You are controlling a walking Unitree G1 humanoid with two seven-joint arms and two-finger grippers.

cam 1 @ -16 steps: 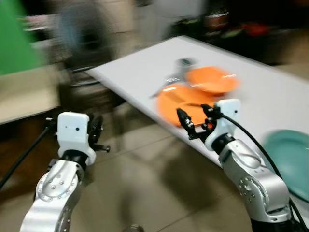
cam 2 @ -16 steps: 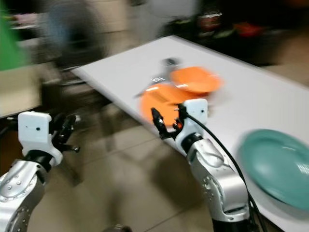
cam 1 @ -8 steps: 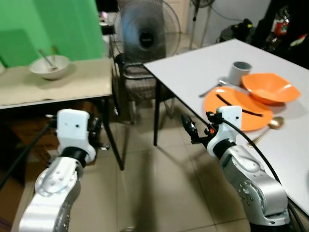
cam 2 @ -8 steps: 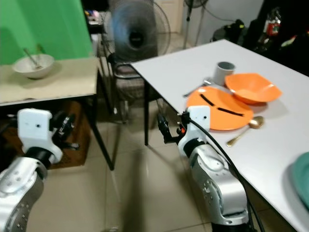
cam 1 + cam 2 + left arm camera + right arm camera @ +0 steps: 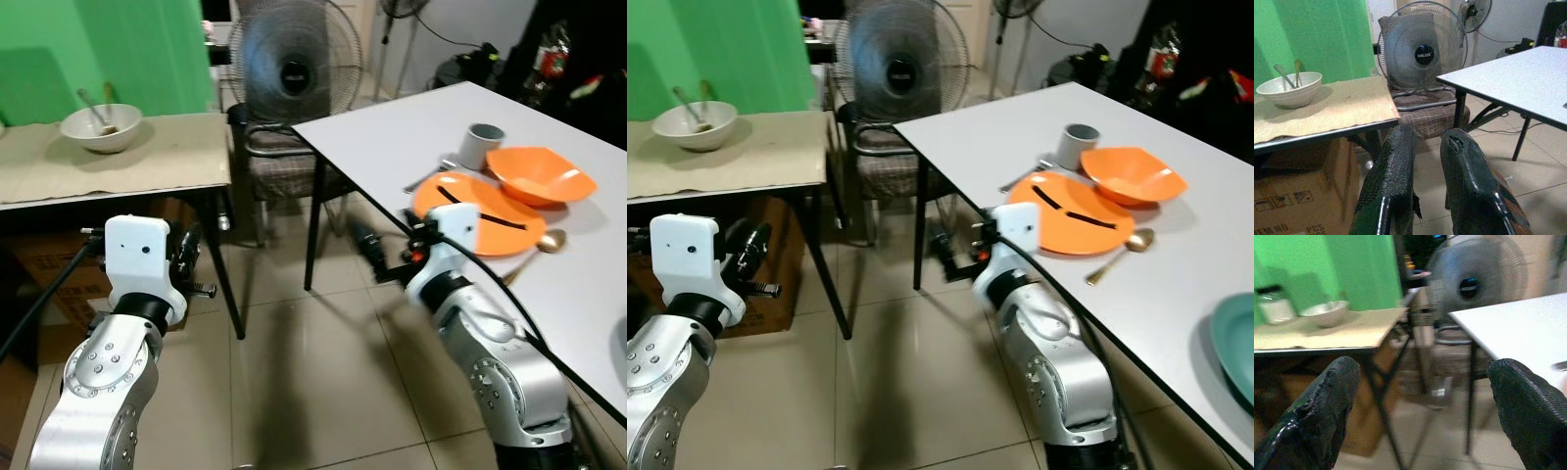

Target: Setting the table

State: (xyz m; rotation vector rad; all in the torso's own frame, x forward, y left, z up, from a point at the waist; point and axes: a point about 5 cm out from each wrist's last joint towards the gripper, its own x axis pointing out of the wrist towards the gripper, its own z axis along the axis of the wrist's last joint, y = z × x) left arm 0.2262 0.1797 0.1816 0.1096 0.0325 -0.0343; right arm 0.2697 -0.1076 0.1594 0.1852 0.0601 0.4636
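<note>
The right gripper is hovering with fingers spread wide and empty beside the white table, where an orange plate is lying (bowl touching it), while the left gripper is hanging nearly closed, empty.

We note a smooth, matt white surface. On it, the orange plate and orange bowl look like glossy plastic; beside the plate, a spoon shows a metallic sheen. The gripper fingers carry rough, textured black rubber. Floor tiles appear semi-glossy.
</note>
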